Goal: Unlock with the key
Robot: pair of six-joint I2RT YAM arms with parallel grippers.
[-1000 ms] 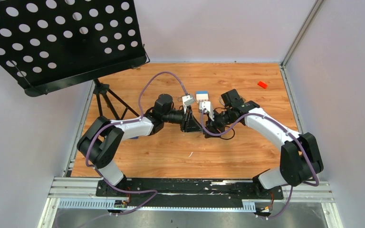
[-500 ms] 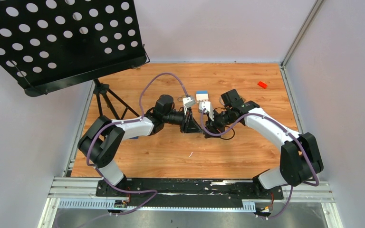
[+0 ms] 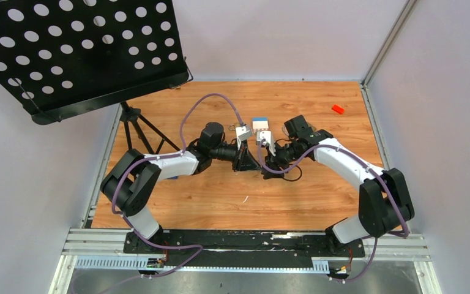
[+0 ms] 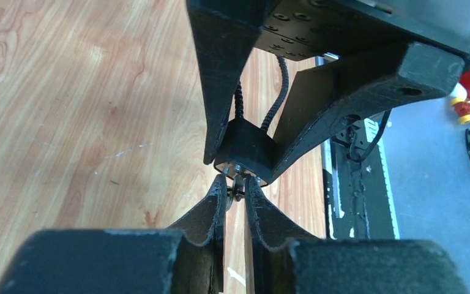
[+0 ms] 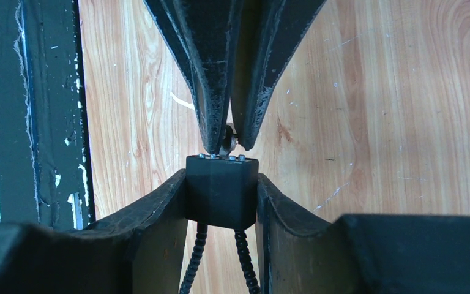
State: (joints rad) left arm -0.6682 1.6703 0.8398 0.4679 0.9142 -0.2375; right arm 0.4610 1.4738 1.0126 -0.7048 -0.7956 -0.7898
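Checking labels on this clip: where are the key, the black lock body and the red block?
key (image 4: pixel 237 188): left wrist view, its exposed metal head.
black lock body (image 5: pixel 222 191): right wrist view, front face.
red block (image 3: pixel 338 109): top external view, its centre.

The key (image 4: pixel 237 187), a tiny dull grey sliver of metal mostly hidden from view, was pinched upright between the fingertips of the left gripper (image 4: pixel 236 191), its end right at the metal-studded face of a black block (image 4: pixel 245 144) on a cable.
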